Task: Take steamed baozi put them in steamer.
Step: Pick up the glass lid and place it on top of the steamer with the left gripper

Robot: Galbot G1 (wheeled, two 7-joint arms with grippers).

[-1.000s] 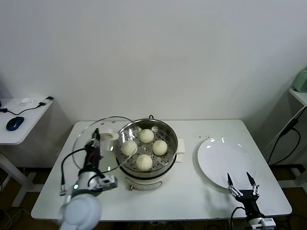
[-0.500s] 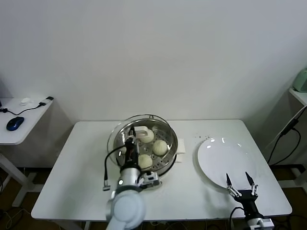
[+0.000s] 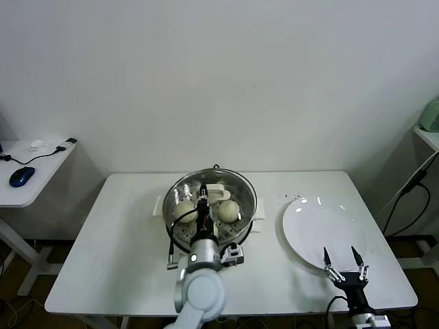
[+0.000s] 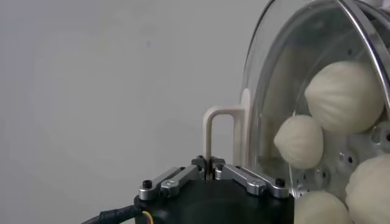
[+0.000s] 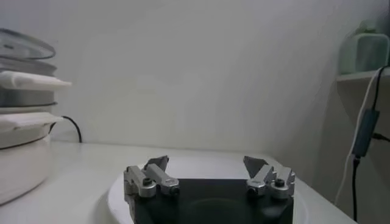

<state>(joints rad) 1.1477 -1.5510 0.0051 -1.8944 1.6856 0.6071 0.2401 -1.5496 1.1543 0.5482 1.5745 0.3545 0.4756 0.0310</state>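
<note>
a: what is closest to us?

b: the right gripper [image 3: 345,265], low at the near edge of the table [image 3: 123,274]. its fingers are spread wide and hold nothing. it waits just by the near rim of the white plate [image 3: 309,236], and the plate has no buns on it.

a: and the other arm?

b: the left gripper [image 4: 209,167] is pinched tight on the pale handle of the glass lid [image 3: 236,186]. in the left wrist view you can see the fingers meet on the thin handle loop.

a: what changed just now?

b: a second ago the lid was held off to the left side of the pot, tilted, and you could see all four buns. half a second ago it was sliding over. now it sits over the steamer [image 3: 248,218], centred on the top.

a: where are the buns?

b: the steamed baozi [image 3: 228,210] are inside the steamer, on the tray with holes. you can see them through the glass. the arm hides some from the head view.

a: so is the job nearly done?

b: i think so. the buns are all in and the lid is going on. i cannot tell if the lid rests fully on the rim yet. i guess the left gripper only needs to set it down flat and let go.

a: what is farthest back?

b: the side desk [image 3: 27,171] on the left, with a blue mouse [image 3: 21,176].
</note>
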